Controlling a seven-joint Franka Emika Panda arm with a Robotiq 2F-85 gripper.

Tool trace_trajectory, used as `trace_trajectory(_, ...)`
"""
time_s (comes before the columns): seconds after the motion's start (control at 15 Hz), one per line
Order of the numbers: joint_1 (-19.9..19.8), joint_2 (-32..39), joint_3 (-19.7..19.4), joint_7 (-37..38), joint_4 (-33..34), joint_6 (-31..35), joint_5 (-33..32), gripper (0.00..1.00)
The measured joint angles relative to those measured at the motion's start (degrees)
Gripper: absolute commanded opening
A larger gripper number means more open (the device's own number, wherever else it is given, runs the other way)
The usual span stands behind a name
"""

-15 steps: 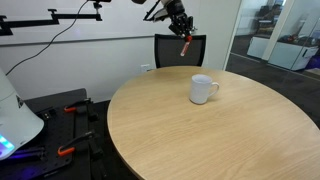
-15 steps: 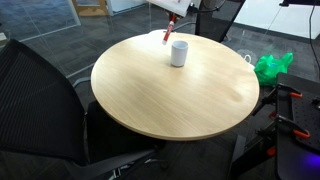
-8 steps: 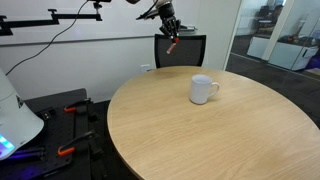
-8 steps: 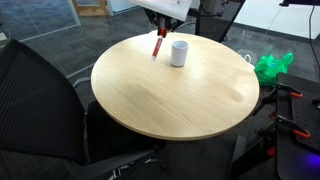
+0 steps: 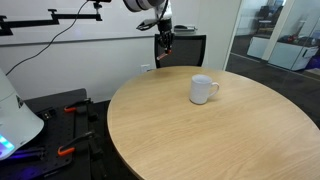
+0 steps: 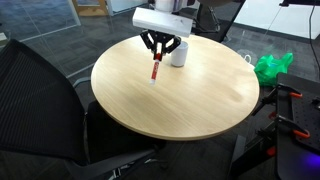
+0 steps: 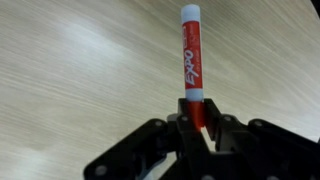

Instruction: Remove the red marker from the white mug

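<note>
My gripper (image 6: pixel 158 52) is shut on the red marker (image 6: pixel 155 71), which hangs down from the jaws above the round wooden table (image 6: pixel 190 100). In the wrist view the red marker (image 7: pixel 190 55) sticks out from between my shut jaws (image 7: pixel 197 125) with its white cap away from them. The white mug (image 6: pixel 179 53) stands upright on the table, well away from the gripper. In an exterior view the gripper (image 5: pixel 165 38) holds the marker (image 5: pixel 166 45) well away from the mug (image 5: pixel 203 89), over the table's far edge.
A black office chair (image 5: pixel 181 50) stands behind the table. Another black chair (image 6: pixel 40 95) stands near the table's edge. A green bag (image 6: pixel 271 66) lies on the floor. Red-handled tools (image 5: pixel 70 110) lie on a dark bench.
My gripper has carried the red marker sideways away from the mug and lower toward the table. The mug has not moved.
</note>
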Motion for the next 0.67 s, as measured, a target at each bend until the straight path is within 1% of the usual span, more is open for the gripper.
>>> trace_trajectory(0.13, -0.84, 2.08, 0.55, -6.13, 0.11, 0.96, 4.51, 0.05)
trace_trajectory(0.33, -1.6, 5.18, 0.62, -13.08, 0.58, 0.97, 10.07, 0.05)
trace_trajectory(0.67, -2.45, 10.29, 0.61, -19.36, 2.28, 0.73, 15.43, 0.05)
